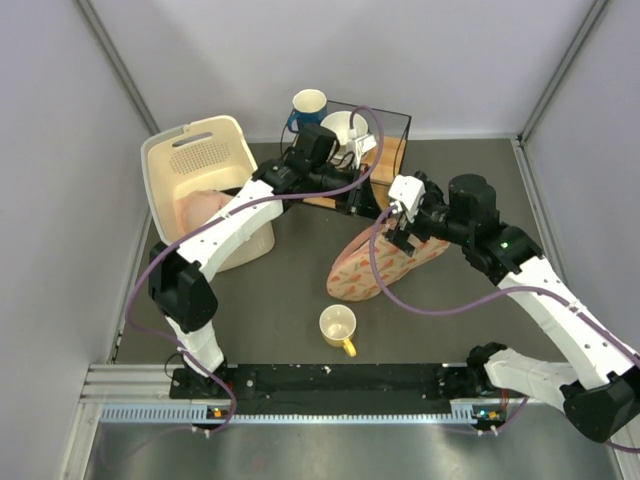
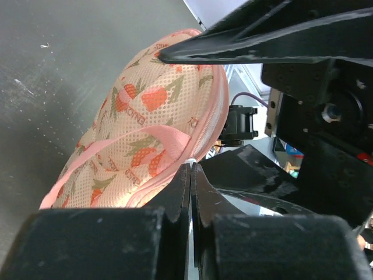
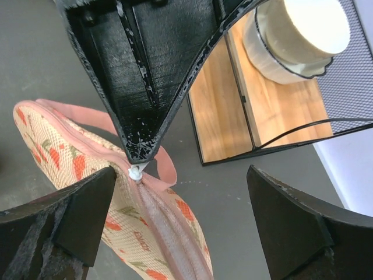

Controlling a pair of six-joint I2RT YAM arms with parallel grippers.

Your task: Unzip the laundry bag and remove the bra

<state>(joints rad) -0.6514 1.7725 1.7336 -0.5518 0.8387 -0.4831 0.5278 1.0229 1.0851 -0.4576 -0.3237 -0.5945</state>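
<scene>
At the far left you have a cream plastic laundry basket with a perforated wall [image 1: 205, 150], and a pale peach-pink soft lump [image 1: 203, 206] lies in it; the overhead view is too small to tell what garment that is. Further right, at the back, a blue mug with a white inside [image 1: 308, 104] stands in a black wire rack with a wooden floor [image 1: 390, 158], which holds a white ceramic bowl [image 3: 303, 35]. Your left gripper [image 2: 190, 168] reaches across in front of the rack, its fingers pressed together on the small white zip pull [image 3: 136, 172] midway along the bag's far edge. The peanut-shaped laundry bag of beige-pink mesh cloth with red-orange prints and pink trim [image 1: 385, 265] hangs above the dark grey table [image 1: 290, 270], slanting from near-left to far-right, and the stretch of zip that shows is closed. A yellow mug [image 1: 338, 327] stands upright on the near side of the bag, apart from it. Your right gripper [image 3: 180, 175] has its fingers spread wide, one on each side of that same edge of the bag, holding nothing.
</scene>
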